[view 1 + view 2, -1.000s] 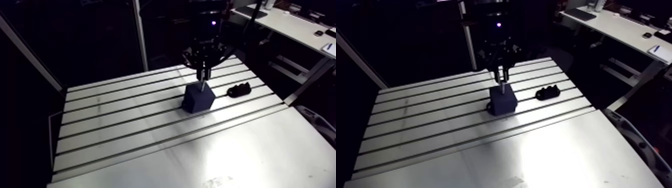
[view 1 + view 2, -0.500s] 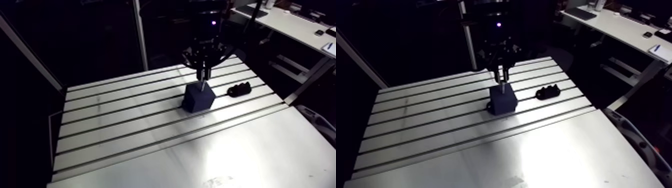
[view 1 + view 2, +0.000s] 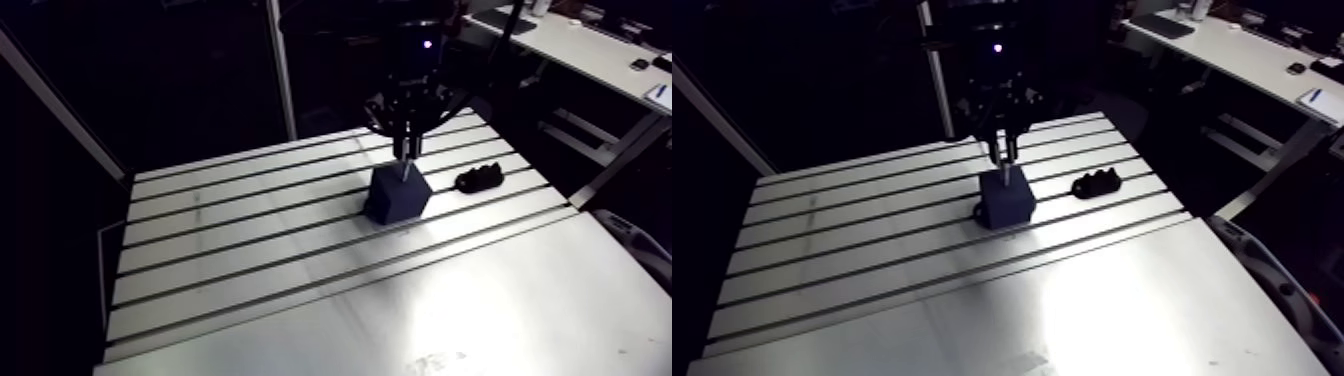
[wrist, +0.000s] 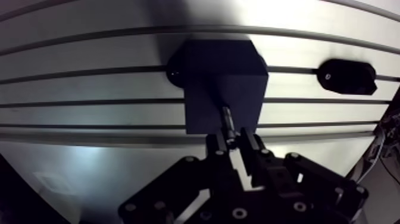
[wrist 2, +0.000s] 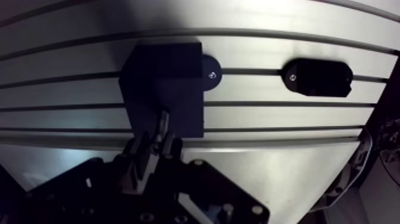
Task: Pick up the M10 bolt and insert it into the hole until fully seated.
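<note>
Pinching the bolt (image 4: 227, 118) between the closed fingers of our gripper (image 4: 234, 142), tip at the top of the dark block (image 4: 217, 71) left of the black holder (image 4: 346, 76), we're mid-insertion and reckon next it's a straight push down until it seats.

My tool (image 4: 232, 142) is matte black: two narrow fingers (image 4: 215, 146) on angular linkage bars (image 4: 178, 184), dotted with round screw heads (image 4: 189, 159) that catch the light. Pale metal shows between the links. In the arm view my wrist (image 3: 412, 75) is a dark cylinder with one small violet light (image 3: 428, 43).
</note>
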`<action>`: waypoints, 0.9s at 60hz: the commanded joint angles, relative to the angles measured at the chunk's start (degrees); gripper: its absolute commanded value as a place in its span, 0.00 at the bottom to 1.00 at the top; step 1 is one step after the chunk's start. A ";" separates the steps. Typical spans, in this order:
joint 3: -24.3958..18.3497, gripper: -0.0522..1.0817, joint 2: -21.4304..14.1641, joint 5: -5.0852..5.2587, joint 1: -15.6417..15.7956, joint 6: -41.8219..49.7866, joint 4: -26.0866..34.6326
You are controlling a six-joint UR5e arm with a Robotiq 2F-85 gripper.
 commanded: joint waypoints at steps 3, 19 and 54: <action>-0.20 1.00 0.12 -0.01 0.01 0.01 -0.06; -0.21 1.00 0.12 0.00 0.01 0.01 -0.06; -0.03 1.00 0.21 0.00 0.01 -0.08 -0.06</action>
